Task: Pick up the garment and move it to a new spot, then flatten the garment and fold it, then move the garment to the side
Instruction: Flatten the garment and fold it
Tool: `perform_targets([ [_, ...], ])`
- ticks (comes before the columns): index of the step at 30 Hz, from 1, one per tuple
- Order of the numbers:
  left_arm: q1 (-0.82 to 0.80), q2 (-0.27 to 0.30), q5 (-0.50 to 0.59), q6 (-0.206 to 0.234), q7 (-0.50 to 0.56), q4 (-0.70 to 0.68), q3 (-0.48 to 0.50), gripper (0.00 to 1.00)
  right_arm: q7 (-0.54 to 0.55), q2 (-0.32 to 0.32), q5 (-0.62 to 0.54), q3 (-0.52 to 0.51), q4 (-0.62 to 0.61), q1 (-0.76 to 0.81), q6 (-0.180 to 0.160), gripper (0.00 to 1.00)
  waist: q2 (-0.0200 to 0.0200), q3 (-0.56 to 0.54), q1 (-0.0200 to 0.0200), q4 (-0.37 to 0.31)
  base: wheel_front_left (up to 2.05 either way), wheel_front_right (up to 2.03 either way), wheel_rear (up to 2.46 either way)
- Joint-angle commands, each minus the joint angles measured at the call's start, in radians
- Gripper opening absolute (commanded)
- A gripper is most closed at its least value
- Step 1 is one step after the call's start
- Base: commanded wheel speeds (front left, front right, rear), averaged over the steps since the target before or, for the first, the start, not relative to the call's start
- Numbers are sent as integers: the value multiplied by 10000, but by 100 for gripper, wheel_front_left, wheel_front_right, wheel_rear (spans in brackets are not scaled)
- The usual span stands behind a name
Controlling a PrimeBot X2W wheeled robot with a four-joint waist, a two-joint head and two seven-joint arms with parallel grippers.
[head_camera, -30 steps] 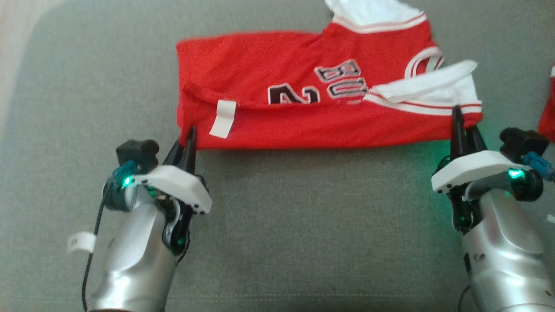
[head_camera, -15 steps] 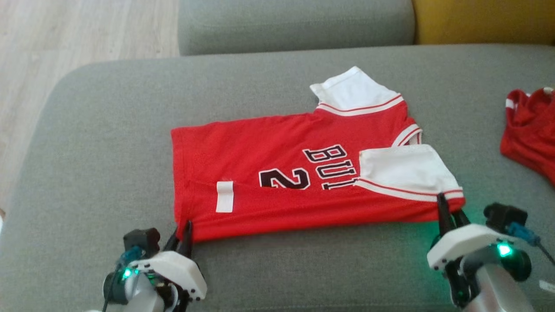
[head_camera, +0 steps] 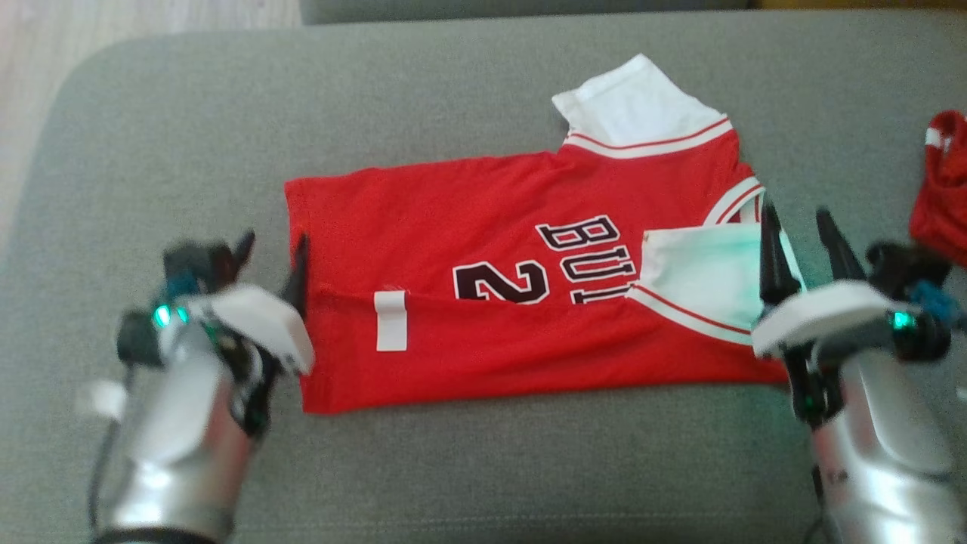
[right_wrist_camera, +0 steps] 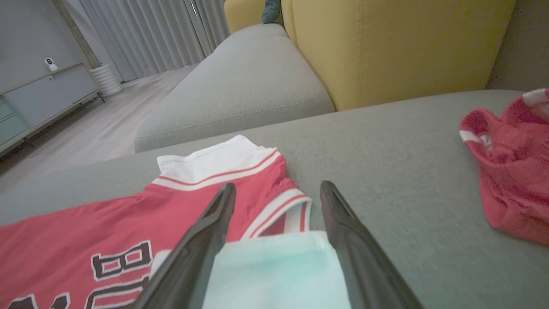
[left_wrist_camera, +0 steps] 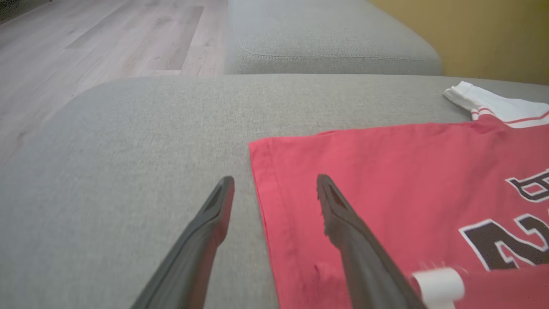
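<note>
The garment is a red jersey with white sleeves and dark lettering, lying on the grey sofa cushion with its near edge folded over onto itself. My left gripper is open at the jersey's left edge. In the left wrist view, the left gripper has one finger over the red cloth and the other over the cushion. My right gripper is open by the folded white sleeve. From the right wrist, the right gripper stands above the sleeve and collar, holding nothing.
A second crumpled red garment lies at the cushion's right end, seen as a red garment from the right wrist. A yellow backrest rises behind. Another grey cushion lies beyond, with wooden floor to the left.
Both grippers have let go of the jersey's near corners, opened wide and moved forward along its ends. The folded jersey stays flat. The head camera has shifted.
</note>
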Motion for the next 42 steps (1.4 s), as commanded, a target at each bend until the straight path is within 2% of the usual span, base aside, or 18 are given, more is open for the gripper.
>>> perform_targets([
  [1,-963,546,-44,-197,412,27,211,100,65,55,-133,384,-381,-668,21,100,0,363,1,-110,0,0,0],
  [7,-2597,1427,-199,-548,1681,702,-283,100,180,153,-145,943,-450,-1685,21,100,0,1053,1,-345,0,0,0],
  [12,-3207,1837,-574,-583,2318,849,-1072,100,174,182,-137,1310,-399,-2169,21,100,0,1462,1,-460,0,0,0],
  [17,-3543,2382,-1516,-587,2936,718,-2156,100,66,206,-73,1531,-248,-2631,21,100,0,1886,1,-524,0,0,0],
  [23,-3767,2848,-2194,-589,2664,660,-2752,100,-61,223,-36,1668,-80,-3040,21,100,0,2241,1,-487,0,0,0],
  [31,-4041,2776,-2949,-589,2333,645,-3464,100,53,50,-200,1715,64,-3689,21,100,0,2588,1,-284,0,0,0],
  [32,-4065,2782,-3050,-590,2359,610,-3639,81,104,5,-243,1723,83,-3806,21,100,0,2628,1,-247,0,0,0],
  [33,-4091,2790,-3158,-590,2388,557,-3823,49,166,-49,-295,1712,107,-3943,21,100,0,2674,1,-201,0,0,0],
  [34,-4121,2797,-3274,-590,2396,481,-4009,0,233,-113,-367,1698,133,-4098,21,100,0,2720,1,-147,0,0,0],
  [42,-4637,2700,-3883,-590,1858,-113,-5144,0,1308,-919,-1068,1456,975,-5639,21,100,0,3122,1,670,0,0,0],
])
